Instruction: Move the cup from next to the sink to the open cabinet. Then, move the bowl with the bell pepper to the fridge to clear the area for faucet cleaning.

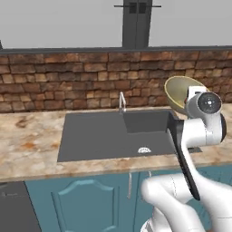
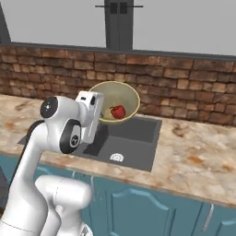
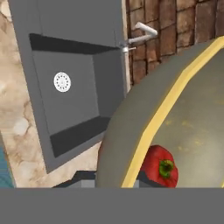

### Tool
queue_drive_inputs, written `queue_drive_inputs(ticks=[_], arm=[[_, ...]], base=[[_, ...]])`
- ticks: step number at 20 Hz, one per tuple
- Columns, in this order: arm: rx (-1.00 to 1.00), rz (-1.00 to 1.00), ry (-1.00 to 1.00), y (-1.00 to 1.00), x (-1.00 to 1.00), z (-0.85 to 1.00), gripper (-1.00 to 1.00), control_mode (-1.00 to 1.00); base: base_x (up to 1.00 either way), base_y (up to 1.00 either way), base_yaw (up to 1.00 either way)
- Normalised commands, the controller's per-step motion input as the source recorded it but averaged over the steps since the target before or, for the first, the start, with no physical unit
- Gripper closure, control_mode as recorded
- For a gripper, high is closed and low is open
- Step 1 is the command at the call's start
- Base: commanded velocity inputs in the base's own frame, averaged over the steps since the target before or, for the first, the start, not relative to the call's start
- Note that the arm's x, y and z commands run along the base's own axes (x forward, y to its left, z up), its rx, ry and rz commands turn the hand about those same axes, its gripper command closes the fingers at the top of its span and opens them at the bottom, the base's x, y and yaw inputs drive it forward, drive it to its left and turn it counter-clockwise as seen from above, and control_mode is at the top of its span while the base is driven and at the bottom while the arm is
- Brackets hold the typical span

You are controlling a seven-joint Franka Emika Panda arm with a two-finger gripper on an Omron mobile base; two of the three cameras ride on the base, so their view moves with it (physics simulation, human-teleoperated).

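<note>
The olive-tan bowl [image 1: 177, 92] [image 2: 125, 94] [image 3: 197, 118] hangs tilted in the air over the right end of the dark grey sink [image 1: 104, 133] [image 2: 133, 145] [image 3: 65, 105]. The red bell pepper [image 2: 118, 111] [image 3: 160, 166] lies inside it. My gripper [image 2: 104, 115] [image 3: 116, 179] is shut on the bowl's pale rim, one finger on each side of the wall. The silver faucet [image 1: 121, 102] [image 3: 141, 36] stands at the sink's back edge, just left of the bowl. The cup, the open cabinet and the fridge are out of view.
A marbled counter [image 1: 27, 145] [image 2: 198, 156] runs on both sides of the sink, with a brick wall [image 1: 68, 81] [image 2: 193, 87] behind it. Teal base cabinets [image 1: 86, 204] [image 2: 152, 207] sit below. A dark window post [image 1: 136, 25] rises above the faucet.
</note>
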Motion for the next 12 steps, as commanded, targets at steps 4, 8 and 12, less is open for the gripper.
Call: queue_drive_inputs(ticks=[4, 8, 12], arm=[[0.0, 0.0, 0.0, 0.0, 0.0, 0.0, 1.0, 1.0], [0.0, 0.0, 0.0, 0.0, 0.0, 0.0, 1.0, 1.0], [0.0, 0.0, 0.0, 0.0, 0.0, 0.0, 1.0, 1.0]], base=[[-0.19, 0.04, 0.94], [-0.01, 0.0, 1.0], [-0.05, 0.06, 0.98]])
